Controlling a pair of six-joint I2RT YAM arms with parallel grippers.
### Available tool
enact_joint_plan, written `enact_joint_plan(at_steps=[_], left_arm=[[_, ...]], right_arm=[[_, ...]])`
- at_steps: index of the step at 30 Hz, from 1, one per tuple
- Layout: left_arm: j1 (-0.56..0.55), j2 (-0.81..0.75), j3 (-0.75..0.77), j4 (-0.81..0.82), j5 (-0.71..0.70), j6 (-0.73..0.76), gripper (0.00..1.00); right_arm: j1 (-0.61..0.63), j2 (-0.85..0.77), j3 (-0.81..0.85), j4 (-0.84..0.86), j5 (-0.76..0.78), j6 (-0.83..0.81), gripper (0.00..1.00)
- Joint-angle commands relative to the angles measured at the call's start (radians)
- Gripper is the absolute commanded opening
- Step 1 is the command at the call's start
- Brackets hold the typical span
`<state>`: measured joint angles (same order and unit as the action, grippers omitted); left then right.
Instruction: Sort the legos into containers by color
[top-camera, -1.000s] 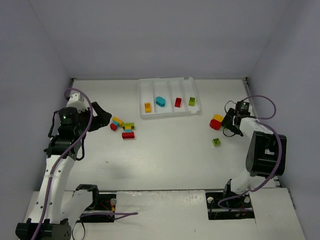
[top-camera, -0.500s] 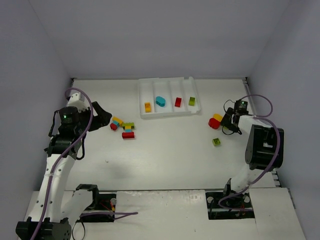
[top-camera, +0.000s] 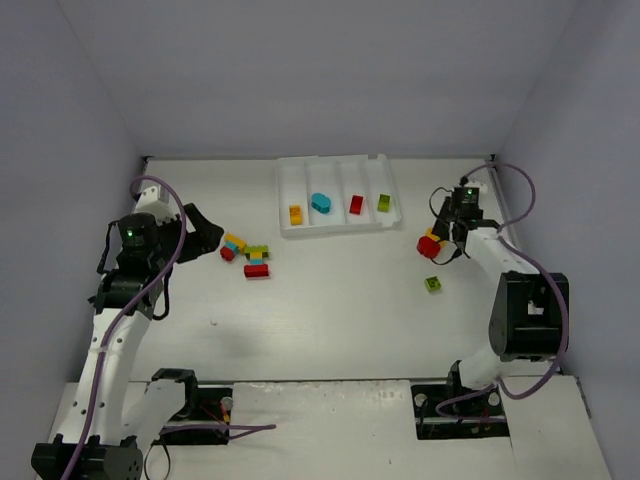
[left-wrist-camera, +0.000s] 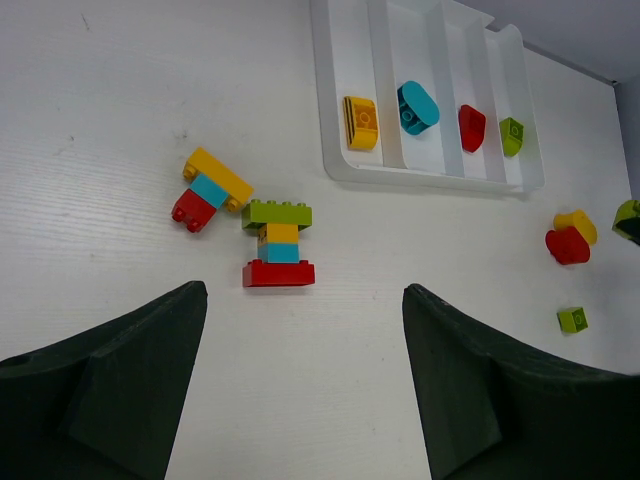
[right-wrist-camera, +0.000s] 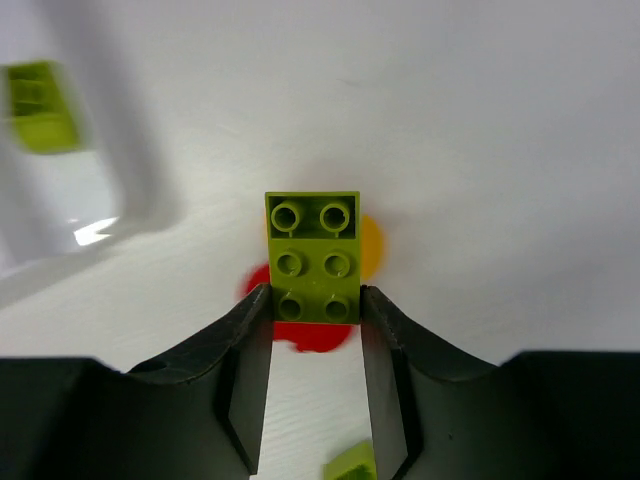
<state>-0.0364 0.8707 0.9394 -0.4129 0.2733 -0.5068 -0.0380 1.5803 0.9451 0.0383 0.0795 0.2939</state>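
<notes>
A lime green brick (right-wrist-camera: 312, 255) is clamped in the right gripper (right-wrist-camera: 312, 305), over a red brick (right-wrist-camera: 305, 337), right of the white tray (left-wrist-camera: 430, 180). The left gripper (left-wrist-camera: 303, 295) is spread wide, nothing held.

We see a white table (top-camera: 340, 320) carrying a white four-compartment tray (top-camera: 338, 229) toward its far edge. Left of the tray and nearer to us, two multicolour stacks lie on their sides just beside each other: a yellow, blue and red stack (left-wrist-camera: 210, 188) and an I-shaped green, yellow, blue and red stack (left-wrist-camera: 279, 255). Right of the tray, a red rounded brick (left-wrist-camera: 567, 245) touches a yellow rounded brick (left-wrist-camera: 577, 224), and a small lime green brick (left-wrist-camera: 572, 319) lies apart, nearer to us.
</notes>
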Motion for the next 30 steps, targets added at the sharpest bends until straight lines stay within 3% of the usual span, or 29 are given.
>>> enact_joint_plan(at_steps=[1, 7, 19, 24, 28, 30], left_arm=[[0.003, 0.007, 0.033, 0.065, 0.014, -0.006, 0.73], [0.003, 0.008, 0.035, 0.062, 0.01, -0.004, 0.73], [0.003, 0.014, 0.033, 0.065, 0.018, -0.004, 0.73], [0.003, 0.016, 0.033, 0.065, 0.018, -0.004, 0.73], [0.003, 0.016, 0.035, 0.062, 0.015, -0.002, 0.73], [0.003, 0.017, 0.035, 0.062, 0.015, -0.002, 0.73]], right_arm=[[0.121, -0.074, 0.132, 0.058, -0.01, -0.047, 0.0], [0.2, 0.127, 0.352, 0.06, -0.138, -0.047, 0.02], [0.245, 0.543, 0.811, 0.063, -0.172, -0.176, 0.08], [0.248, 0.609, 0.9, 0.061, -0.188, -0.199, 0.23], [0.244, 0.626, 0.906, 0.061, -0.187, -0.193, 0.48], [0.242, 0.626, 0.9, 0.06, -0.188, -0.191, 0.55]])
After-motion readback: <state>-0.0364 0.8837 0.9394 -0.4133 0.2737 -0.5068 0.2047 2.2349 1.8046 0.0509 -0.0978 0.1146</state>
